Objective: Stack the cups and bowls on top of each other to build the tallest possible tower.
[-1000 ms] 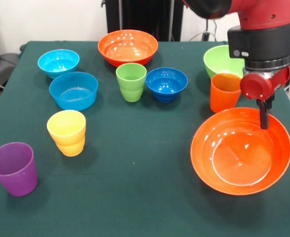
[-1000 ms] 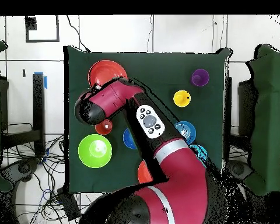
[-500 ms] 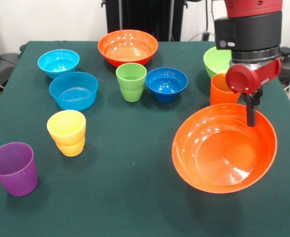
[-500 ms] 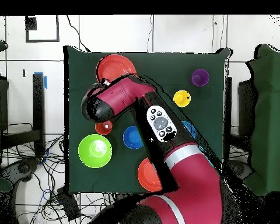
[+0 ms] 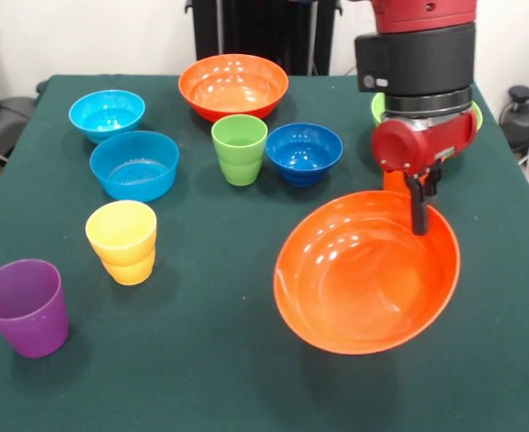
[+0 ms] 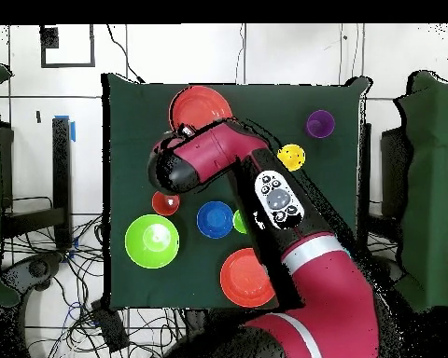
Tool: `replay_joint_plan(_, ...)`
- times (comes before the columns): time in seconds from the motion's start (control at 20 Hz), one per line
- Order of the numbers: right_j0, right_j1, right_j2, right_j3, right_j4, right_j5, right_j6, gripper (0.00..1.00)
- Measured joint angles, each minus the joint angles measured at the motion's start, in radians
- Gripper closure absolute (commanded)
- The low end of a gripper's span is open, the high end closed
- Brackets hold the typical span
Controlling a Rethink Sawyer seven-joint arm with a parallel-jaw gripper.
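Note:
My gripper point(image 5: 418, 214) is shut on the far rim of a large orange bowl point(image 5: 363, 270), which hangs tilted above the table at right; one dark finger shows inside the rim. In the overhead view that held bowl point(image 6: 200, 105) juts out from under the arm. The other orange bowl point(image 5: 233, 85) sits at the back. The green cup point(image 5: 239, 148), dark blue bowl point(image 5: 304, 153), two light blue bowls point(image 5: 107, 112) point(image 5: 134, 165), yellow cup point(image 5: 121, 241) and purple cup point(image 5: 24, 306) stand apart. The arm mostly hides the lime bowl point(image 5: 379, 106). The orange cup point(image 6: 165, 202) shows from overhead.
The green cloth table point(image 5: 228, 360) has open room at its front middle. From overhead the arm covers the light blue bowls, while the lime bowl point(image 6: 152, 240), dark blue bowl point(image 6: 214, 219) and second orange bowl point(image 6: 245, 277) lie near the base.
The gripper has carried the large orange bowl leftward in the front view, off the table and more tilted. All the other cups and bowls stayed put.

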Motion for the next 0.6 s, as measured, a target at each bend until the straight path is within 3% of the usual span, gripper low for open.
replay_joint_plan(0.6, -0.021, 0.002, -0.027, 0.011, 0.0, 0.014, 0.0, 1.0)
